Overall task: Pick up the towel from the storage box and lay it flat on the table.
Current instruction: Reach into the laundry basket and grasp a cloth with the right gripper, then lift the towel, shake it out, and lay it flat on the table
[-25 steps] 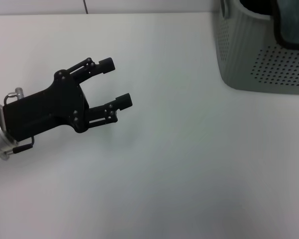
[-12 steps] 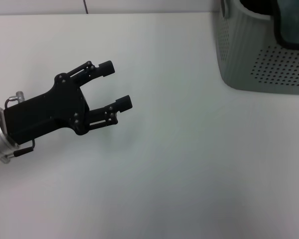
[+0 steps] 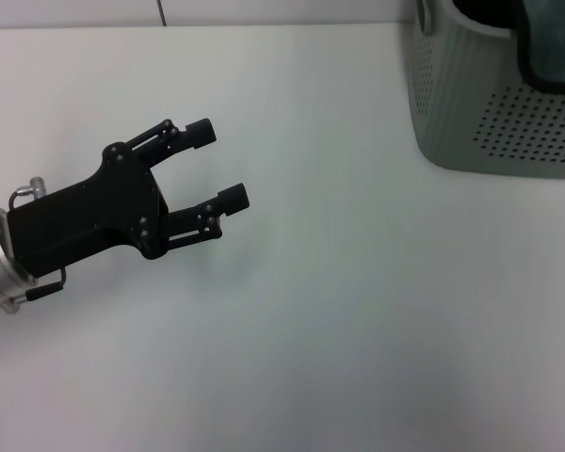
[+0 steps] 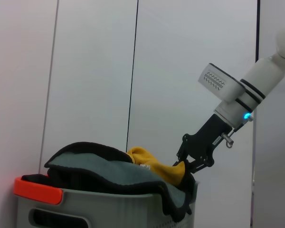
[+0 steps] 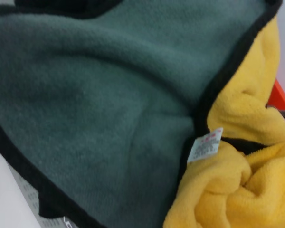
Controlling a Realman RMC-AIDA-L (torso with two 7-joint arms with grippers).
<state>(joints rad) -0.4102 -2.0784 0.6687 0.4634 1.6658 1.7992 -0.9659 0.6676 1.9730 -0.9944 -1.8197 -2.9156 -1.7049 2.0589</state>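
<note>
We find the towel [image 5: 99, 99] bunched inside the storage box [image 3: 490, 118], its dark grey-green face uppermost and draped over the rim, its black piped edge [image 5: 228, 66] running beside folds of the yellow reverse side [image 5: 237, 190] — a small white label [image 5: 205, 144] sits at that seam. In the left wrist view the towel [image 4: 104, 166] is heaped above the box wall [image 4: 99, 211], and the right gripper [image 4: 187, 164] reaches down to the yellow folds; we cannot tell whether its fingers are apart or together. An orange-red part [image 4: 37, 188] shows at the box rim. The box stands at the far right of the table [image 3: 339, 311]. The left gripper [image 3: 217, 165] hovers over the bare tabletop well apart from the box — fingers spread, holding nothing
</note>
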